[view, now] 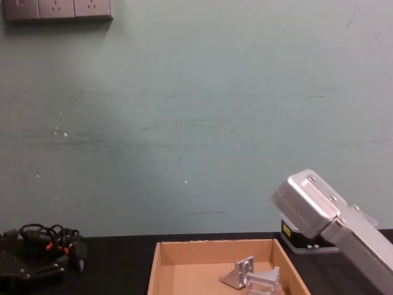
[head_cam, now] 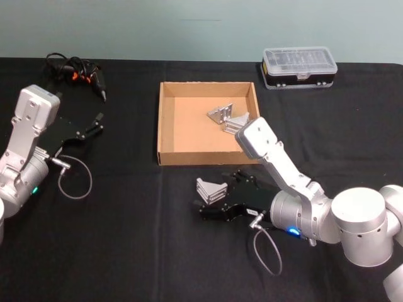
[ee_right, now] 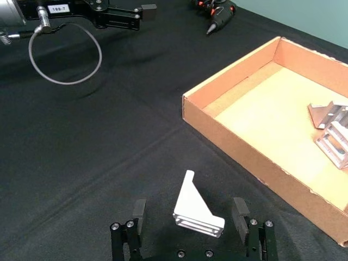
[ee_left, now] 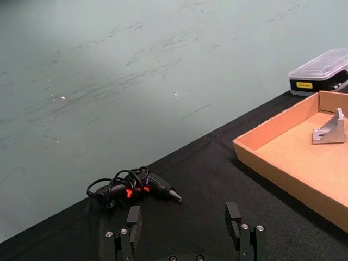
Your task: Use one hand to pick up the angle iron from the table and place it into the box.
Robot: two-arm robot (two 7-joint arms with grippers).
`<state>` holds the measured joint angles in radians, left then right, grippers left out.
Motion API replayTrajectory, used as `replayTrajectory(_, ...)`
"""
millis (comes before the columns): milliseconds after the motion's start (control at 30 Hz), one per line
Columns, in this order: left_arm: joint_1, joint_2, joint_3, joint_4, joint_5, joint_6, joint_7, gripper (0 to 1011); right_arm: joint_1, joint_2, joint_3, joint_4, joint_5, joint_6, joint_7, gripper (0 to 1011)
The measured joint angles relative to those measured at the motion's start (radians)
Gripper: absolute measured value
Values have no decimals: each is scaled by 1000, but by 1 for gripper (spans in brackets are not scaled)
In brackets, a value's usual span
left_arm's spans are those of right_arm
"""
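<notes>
One angle iron [ee_right: 197, 213] sits on the table [head_cam: 126, 239] between my right gripper [ee_right: 193, 231] fingers, spread wide, just short of the box [head_cam: 165, 126]. Closing on its slanted face, I could squirt it sideways. My left gripper [ee_left: 186, 231] idles, also spread, far left.

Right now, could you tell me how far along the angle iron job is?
Two angle irons already lie in the cardboard box. The right gripper is open around the last angle iron on the table, not yet gripped. Gripping, lifting and placing remain. The left gripper sits idle at the left.
</notes>
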<state>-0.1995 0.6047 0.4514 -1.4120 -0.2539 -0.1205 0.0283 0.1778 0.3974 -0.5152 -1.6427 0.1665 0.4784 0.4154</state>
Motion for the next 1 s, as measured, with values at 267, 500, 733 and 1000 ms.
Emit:
replayTrajectory(267, 0, 0, 0, 0, 0, 0, 0, 1011, 1, -2, 0, 8, -5, -7, 9, 964)
replayTrajectory(500, 0, 0, 0, 0, 0, 0, 0, 1011, 0, -4, 2, 8, -11, -12, 9, 768)
replayTrajectory(733, 0, 0, 0, 0, 0, 0, 0, 1011, -2, -6, 5, 9, -12, -20, 11, 553)
replayTrajectory(1000, 0, 0, 0, 0, 0, 0, 0, 1011, -3, -9, 5, 13, -14, -28, 12, 458)
